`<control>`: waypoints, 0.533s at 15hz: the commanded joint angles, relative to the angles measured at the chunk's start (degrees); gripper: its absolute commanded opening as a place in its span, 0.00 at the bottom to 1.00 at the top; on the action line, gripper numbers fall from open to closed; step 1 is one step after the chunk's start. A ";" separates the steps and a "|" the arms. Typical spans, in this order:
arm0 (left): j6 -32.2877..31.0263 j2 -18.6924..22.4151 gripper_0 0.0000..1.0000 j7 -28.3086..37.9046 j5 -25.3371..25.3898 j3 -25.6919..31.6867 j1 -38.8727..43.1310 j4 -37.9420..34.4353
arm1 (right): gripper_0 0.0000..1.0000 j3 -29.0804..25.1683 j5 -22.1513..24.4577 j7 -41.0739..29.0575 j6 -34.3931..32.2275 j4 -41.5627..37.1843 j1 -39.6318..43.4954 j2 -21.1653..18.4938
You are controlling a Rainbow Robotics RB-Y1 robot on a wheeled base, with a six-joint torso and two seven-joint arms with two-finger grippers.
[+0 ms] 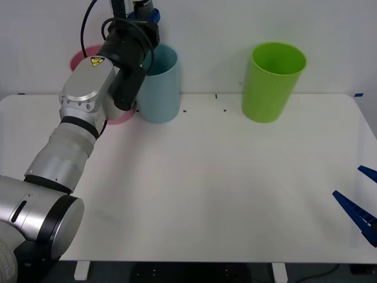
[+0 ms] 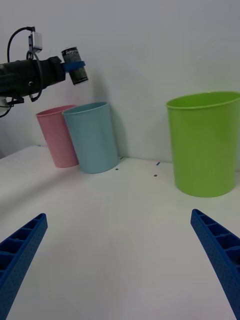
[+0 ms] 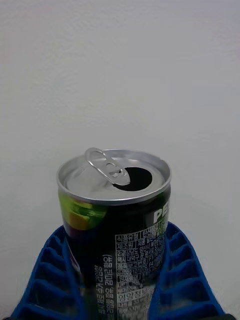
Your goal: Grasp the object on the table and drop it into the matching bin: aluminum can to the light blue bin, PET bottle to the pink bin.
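Note:
The aluminum can (image 3: 117, 225) has a silver pull-tab top, opened, and a dark printed label. My left gripper (image 3: 117, 285) is shut on it, blue fingers (image 3: 50, 270) on both sides. In the right wrist view the can (image 2: 75, 67) hangs upright, high in the air, above the light blue bin (image 2: 92, 137) and slightly towards the pink bin (image 2: 56, 137). In the front view the left gripper (image 1: 146, 12) reaches over the light blue bin (image 1: 160, 85); the arm hides most of the pink bin (image 1: 79, 58). My right gripper (image 1: 359, 203) stays open at the table's right edge.
A green bin (image 1: 272, 82) of the same shape stands at the back right of the white table (image 1: 206, 188). A plain wall runs right behind the bins. The right gripper (image 2: 118, 216) points at the bins from well above the tabletop.

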 commanded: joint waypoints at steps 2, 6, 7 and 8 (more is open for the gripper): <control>0.25 0.00 1.00 0.28 0.23 0.00 0.01 -0.02 | 1.00 0.00 0.00 0.00 0.00 0.00 0.00 0.00; 0.16 0.00 1.00 0.45 0.58 0.09 0.09 -0.02 | 1.00 0.00 0.00 0.00 0.00 0.00 0.00 0.00; 0.25 0.00 1.00 0.28 0.85 0.00 0.09 -0.02 | 1.00 0.00 0.00 0.00 0.00 0.00 0.00 0.00; 0.07 0.00 1.00 0.37 1.02 0.00 0.09 -0.02 | 1.00 0.00 0.00 0.00 0.00 0.00 0.00 0.00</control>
